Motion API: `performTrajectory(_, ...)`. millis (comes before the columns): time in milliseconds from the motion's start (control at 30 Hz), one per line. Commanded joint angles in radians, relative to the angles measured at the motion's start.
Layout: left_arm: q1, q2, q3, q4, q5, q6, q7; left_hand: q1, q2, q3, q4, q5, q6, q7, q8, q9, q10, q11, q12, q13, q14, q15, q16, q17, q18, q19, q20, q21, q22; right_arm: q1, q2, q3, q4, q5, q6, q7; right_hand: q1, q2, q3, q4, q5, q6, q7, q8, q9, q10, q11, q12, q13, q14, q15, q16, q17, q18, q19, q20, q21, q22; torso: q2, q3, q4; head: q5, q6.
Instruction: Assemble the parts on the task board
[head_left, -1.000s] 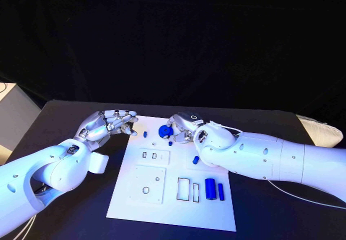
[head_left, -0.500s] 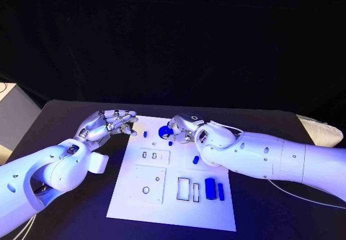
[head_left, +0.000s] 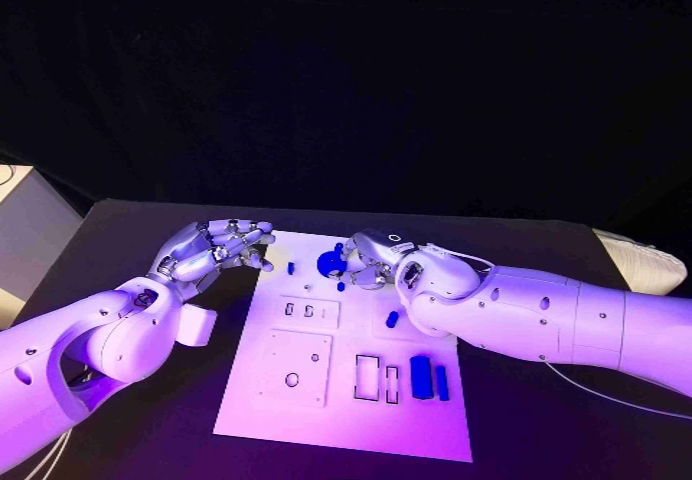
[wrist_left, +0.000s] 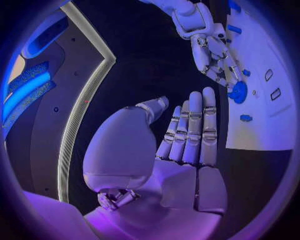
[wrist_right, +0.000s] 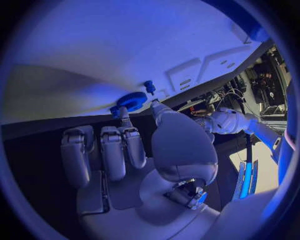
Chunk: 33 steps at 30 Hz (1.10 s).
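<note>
Black table (head_left: 130, 230) carries the white task board (head_left: 346, 400) at centre. Right hand (head_left: 369, 258) at the board's far edge has its fingertips at a round blue part (head_left: 330, 263). Left hand (head_left: 216, 248) sits off the board's far-left corner, fingers together, holding nothing. The right forearm covers part of the board's right side. Two blue bars (head_left: 428, 377) lie near-right; a small blue peg (head_left: 290, 268) is far-left.

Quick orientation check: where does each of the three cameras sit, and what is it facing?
Head view: above, looking down at the white task board, both arms entering.
Left wrist view: behind the open left hand, facing the board's far end.
Right wrist view: behind the right hand, whose fingertips touch the round blue disc part.
All three show that disc.
</note>
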<state>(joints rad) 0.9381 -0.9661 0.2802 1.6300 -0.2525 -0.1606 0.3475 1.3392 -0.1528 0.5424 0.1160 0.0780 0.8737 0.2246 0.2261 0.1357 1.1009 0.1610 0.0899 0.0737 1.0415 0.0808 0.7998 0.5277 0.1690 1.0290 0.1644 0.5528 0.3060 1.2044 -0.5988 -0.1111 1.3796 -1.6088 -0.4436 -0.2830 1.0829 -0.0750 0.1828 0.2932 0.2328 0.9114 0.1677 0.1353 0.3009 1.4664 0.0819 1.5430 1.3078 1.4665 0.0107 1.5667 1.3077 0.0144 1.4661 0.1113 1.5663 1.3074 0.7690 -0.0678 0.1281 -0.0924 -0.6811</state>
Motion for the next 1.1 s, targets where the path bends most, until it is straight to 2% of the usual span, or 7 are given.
performTrajectory(33, 0.000, 0.001, 0.001, -0.001, -0.006, 0.013, 0.009, -0.008, 0.001, 0.002, -0.001, -0.006, -0.008, 0.008, -0.006, -0.001, -0.007, -0.003, -0.007, -0.001, -0.010, 0.001, 0.004, -0.001, 0.008, -0.008, 0.002, 0.002, 0.001, -0.001, -0.020, 0.000, 0.020, 0.022, -0.125, 0.037, -0.007, -0.006, 0.006, -0.002, 0.010, 0.010, 0.000, 0.002, -0.003, 0.078, 0.004, 0.004, 0.238, 0.104, 0.000, 0.004, 0.263, -0.014, 0.105, 0.001, 0.004, 0.263, -0.001, 0.0014, -0.0021, 0.000, 0.003)
performTrajectory(200, -0.001, 0.001, 0.001, -0.008, -0.005, 0.012, 0.011, -0.008, 0.001, 0.002, -0.001, -0.006, -0.008, 0.008, -0.006, -0.001, -0.007, -0.003, -0.007, -0.001, -0.010, 0.001, 0.004, -0.001, 0.008, -0.008, 0.002, 0.002, 0.001, 0.002, -0.070, 0.008, 0.058, 0.127, -0.257, 0.122, 0.030, -0.029, 0.023, -0.005, 0.012, 0.005, 0.002, -0.003, -0.008, 0.072, 0.005, -0.002, 0.232, 0.104, 0.001, 0.004, 0.263, -0.013, 0.102, 0.001, -0.001, 0.257, -0.003, 0.0028, -0.0058, -0.002, 0.009)
performTrajectory(367, -0.001, 0.001, 0.001, -0.021, -0.003, 0.010, 0.013, -0.008, 0.001, 0.002, -0.001, -0.006, -0.009, 0.008, -0.007, -0.001, -0.008, -0.003, -0.007, -0.001, -0.010, 0.001, 0.005, -0.001, 0.008, -0.009, 0.003, 0.004, 0.002, 0.014, -0.144, 0.015, 0.107, 0.317, -0.283, 0.254, 0.087, -0.045, 0.047, -0.012, 0.001, 0.003, 0.004, -0.008, -0.012, 0.065, 0.007, -0.008, 0.226, 0.104, 0.002, 0.004, 0.263, -0.011, 0.098, 0.003, -0.007, 0.251, -0.006, 0.0085, -0.0129, -0.005, 0.014)
performTrajectory(500, -0.005, 0.004, 0.000, -0.028, -0.001, 0.011, 0.015, -0.008, 0.001, 0.002, -0.001, -0.006, -0.009, 0.008, -0.007, -0.001, -0.008, -0.003, -0.007, -0.001, -0.010, 0.001, 0.005, -0.001, 0.008, -0.009, 0.003, 0.004, 0.002, 0.024, -0.237, 0.021, 0.152, 0.489, -0.204, 0.422, 0.209, -0.077, 0.093, -0.060, -0.001, 0.008, 0.004, -0.005, -0.015, 0.034, 0.006, -0.036, 0.199, 0.101, 0.001, 0.000, 0.251, -0.004, 0.086, 0.002, -0.030, 0.226, -0.010, 0.0125, -0.0189, -0.018, 0.015)
performTrajectory(633, -0.015, 0.004, 0.001, -0.029, 0.000, 0.012, 0.016, -0.008, 0.001, 0.002, -0.001, -0.006, -0.009, 0.008, -0.007, -0.001, -0.008, -0.003, -0.007, -0.001, -0.010, 0.001, 0.005, -0.001, 0.008, -0.009, 0.003, 0.004, 0.002, 0.026, -0.312, 0.024, 0.166, 0.555, -0.112, 0.494, 0.261, -0.114, 0.104, -0.091, -0.018, 0.024, -0.001, 0.010, -0.011, -0.011, 0.002, -0.079, 0.158, 0.095, -0.002, -0.009, 0.229, 0.008, 0.064, 0.000, -0.067, 0.186, -0.015, 0.0177, -0.0242, -0.025, 0.017)
performTrajectory(833, -0.027, 0.007, 0.001, -0.030, 0.000, 0.015, 0.018, -0.007, 0.002, 0.003, -0.003, -0.005, -0.008, 0.008, -0.006, -0.001, -0.008, -0.003, -0.006, -0.001, -0.011, 0.001, 0.006, -0.001, 0.009, -0.011, 0.003, 0.006, 0.003, 0.022, -0.389, 0.024, 0.147, 0.529, -0.020, 0.523, 0.323, -0.148, 0.117, -0.128, 0.002, 0.017, -0.001, 0.015, -0.013, -0.035, 0.000, -0.107, 0.132, 0.095, -0.005, -0.010, 0.230, 0.009, 0.062, -0.004, -0.074, 0.181, -0.019, 0.0272, -0.0340, -0.030, 0.019)
performTrajectory(1100, -0.042, 0.010, 0.001, -0.031, 0.000, 0.018, 0.020, -0.004, 0.004, 0.005, -0.005, -0.005, -0.005, 0.007, -0.004, 0.000, 0.001, -0.005, -0.001, 0.002, -0.010, -0.001, 0.009, -0.001, 0.010, -0.013, 0.003, 0.011, 0.007, 0.004, -0.428, 0.022, 0.091, 0.476, 0.007, 0.504, 0.328, -0.163, 0.102, -0.130, 0.011, -0.002, 0.002, 0.007, -0.018, -0.029, 0.003, -0.102, 0.136, 0.100, -0.003, -0.002, 0.248, 0.006, 0.068, -0.002, -0.064, 0.192, -0.024, 0.0375, -0.0406, -0.035, 0.017)
